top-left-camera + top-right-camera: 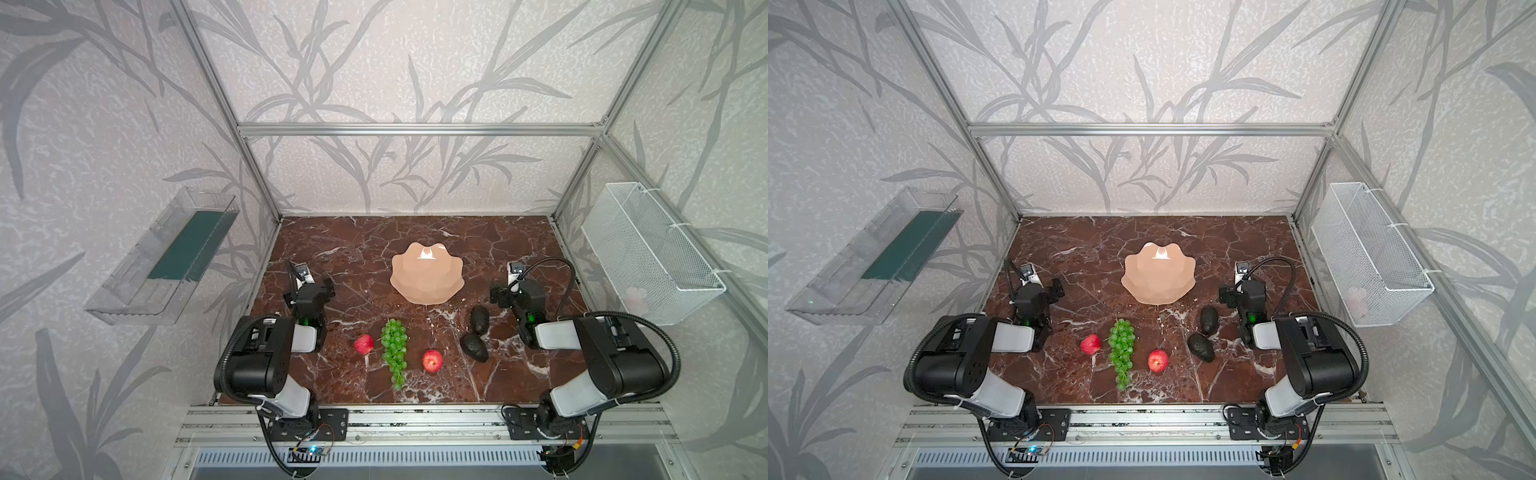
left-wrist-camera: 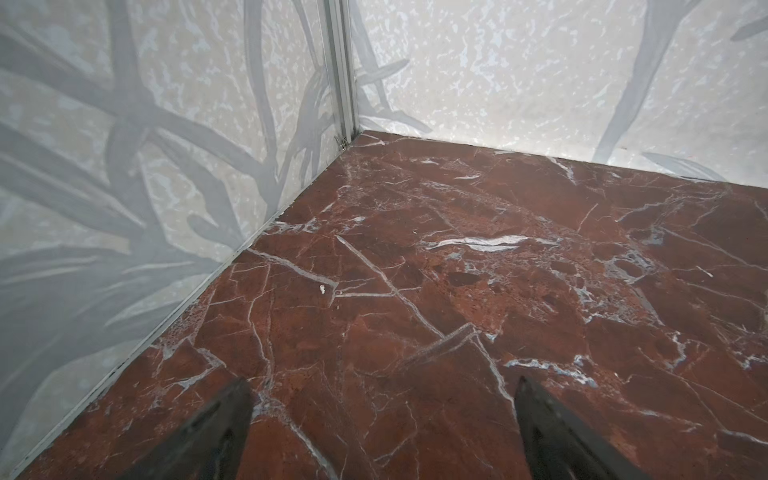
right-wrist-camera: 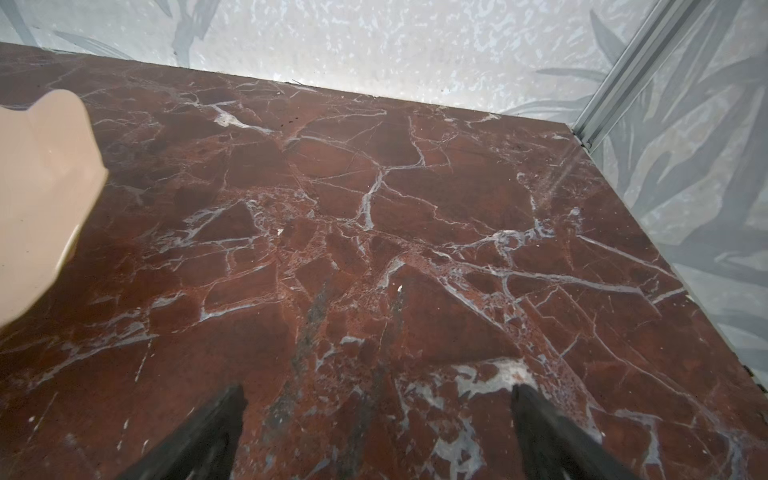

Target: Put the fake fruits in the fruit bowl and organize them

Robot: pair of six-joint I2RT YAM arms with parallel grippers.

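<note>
The peach-pink fruit bowl [image 1: 427, 278] [image 1: 1158, 276] stands empty at mid-table; its rim [image 3: 41, 187] shows in the right wrist view. In front of it lie the fake fruits: a grape bunch [image 1: 394, 353] [image 1: 1122, 351] between two red apples [image 1: 364, 344] [image 1: 432, 360], and two dark avocados [image 1: 480, 320] [image 1: 474, 347] to the right. My left gripper [image 2: 384, 386] [image 1: 316, 286] hovers open over bare marble left of the bowl. Right of the bowl, behind the avocados, my right gripper [image 3: 378, 390] [image 1: 505, 291] is open too. Neither holds anything.
A clear plastic tray [image 1: 166, 257] hangs on the left wall and a white wire-mesh basket [image 1: 652, 253] on the right wall. Aluminium frame posts [image 2: 343, 70] stand at the table's back corners. Both arm bases sit at the front edge.
</note>
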